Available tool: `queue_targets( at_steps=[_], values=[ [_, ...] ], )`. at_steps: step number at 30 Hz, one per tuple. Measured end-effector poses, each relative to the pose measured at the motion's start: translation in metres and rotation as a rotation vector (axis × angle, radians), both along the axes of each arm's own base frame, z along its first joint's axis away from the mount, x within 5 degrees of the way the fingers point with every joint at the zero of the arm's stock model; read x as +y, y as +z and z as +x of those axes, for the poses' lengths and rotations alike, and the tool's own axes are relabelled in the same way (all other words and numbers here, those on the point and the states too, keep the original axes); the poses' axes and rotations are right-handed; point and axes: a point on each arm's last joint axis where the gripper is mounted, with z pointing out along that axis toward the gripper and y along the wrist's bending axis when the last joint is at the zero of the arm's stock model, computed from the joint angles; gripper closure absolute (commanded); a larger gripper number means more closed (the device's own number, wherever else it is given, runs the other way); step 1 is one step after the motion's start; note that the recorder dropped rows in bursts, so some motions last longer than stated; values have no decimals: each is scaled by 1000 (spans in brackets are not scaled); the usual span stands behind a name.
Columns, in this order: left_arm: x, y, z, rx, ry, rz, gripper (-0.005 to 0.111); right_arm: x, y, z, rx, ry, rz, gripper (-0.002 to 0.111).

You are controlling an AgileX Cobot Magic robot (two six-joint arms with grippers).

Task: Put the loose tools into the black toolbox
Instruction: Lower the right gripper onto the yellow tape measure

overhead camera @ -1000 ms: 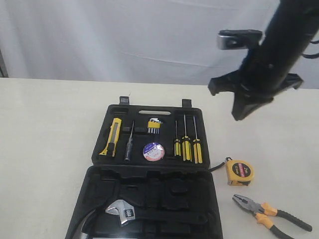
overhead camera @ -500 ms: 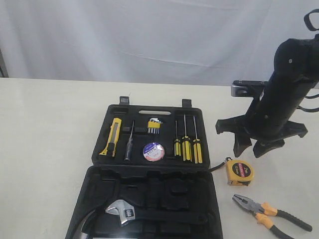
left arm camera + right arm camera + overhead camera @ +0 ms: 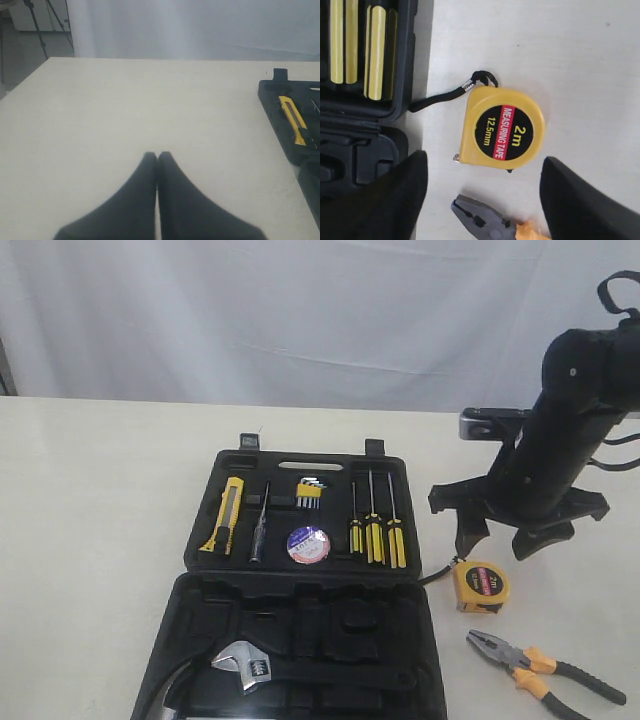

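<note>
The right gripper hovers spread wide over the tape measure, which lies just right of the toolbox. A finger may hit the pliers close by, or the cord, which runs to the toolbox's edge, may snag. The left gripper, left of the toolbox, is pinched closed.
</note>
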Motion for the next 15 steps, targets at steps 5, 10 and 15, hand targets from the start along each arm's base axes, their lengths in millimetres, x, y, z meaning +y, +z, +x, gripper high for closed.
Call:
queue_targets(
  at_steps=[5,10,15],
  values=[
    [0,0,0,0,0,0,107,0,-11,2,30,26,1,33],
    [0,0,0,0,0,0,107,-1,-26,5,62,35,5,28],
    [0,0,0,0,0,0,107,-1,-35,7,72,36,7,28]
  ],
)
